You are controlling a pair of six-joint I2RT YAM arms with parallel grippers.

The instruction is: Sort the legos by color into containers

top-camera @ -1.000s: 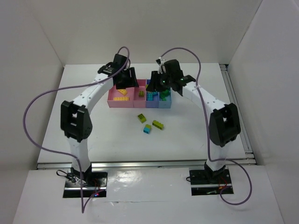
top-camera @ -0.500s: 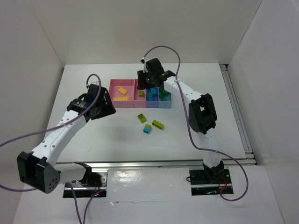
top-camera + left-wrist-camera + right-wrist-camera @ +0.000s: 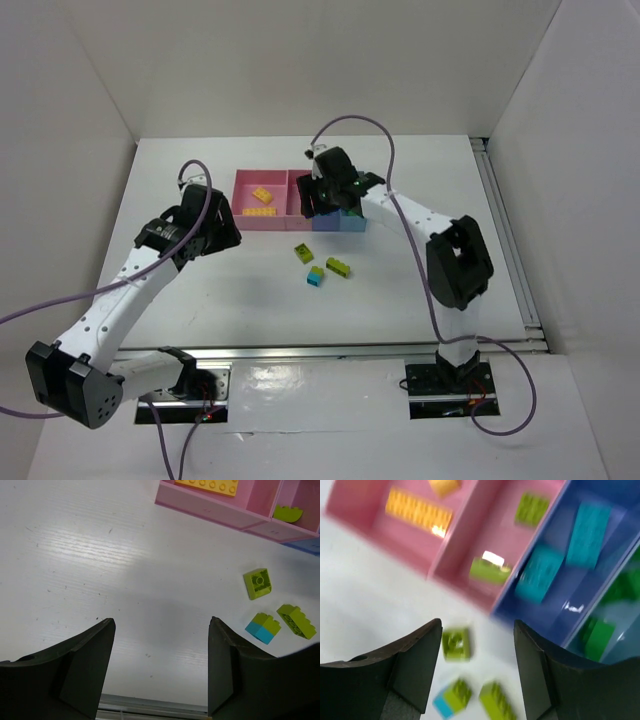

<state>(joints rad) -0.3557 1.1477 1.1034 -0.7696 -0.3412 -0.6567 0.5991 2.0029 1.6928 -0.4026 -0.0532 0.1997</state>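
Four joined containers stand at the table's back: a wide pink bin [image 3: 278,216] with yellow legos [image 3: 261,195], a narrow pink bin [image 3: 299,209], a blue-violet bin [image 3: 326,222] and a light blue bin [image 3: 355,222]. Three loose legos lie in front: a lime square [image 3: 303,252], a lime brick [image 3: 338,267] and a lime-on-cyan pair [image 3: 315,276]. My right gripper [image 3: 318,196] is open and empty above the bins' front edge; in its blurred wrist view [image 3: 477,626] the lime square [image 3: 456,643] lies below. My left gripper [image 3: 222,228] is open and empty, left of the bins, over bare table [image 3: 161,622].
The right wrist view shows lime legos [image 3: 490,570] in the narrow pink bin, cyan legos [image 3: 539,574] in the blue-violet bin and dark green legos [image 3: 597,635] in the light blue bin. The left wrist view shows the three loose legos at its right [image 3: 258,583].
My left arm has pulled back from the wide pink bin to the table's left. My right gripper has moved lower and now sits over the bins' front edge.
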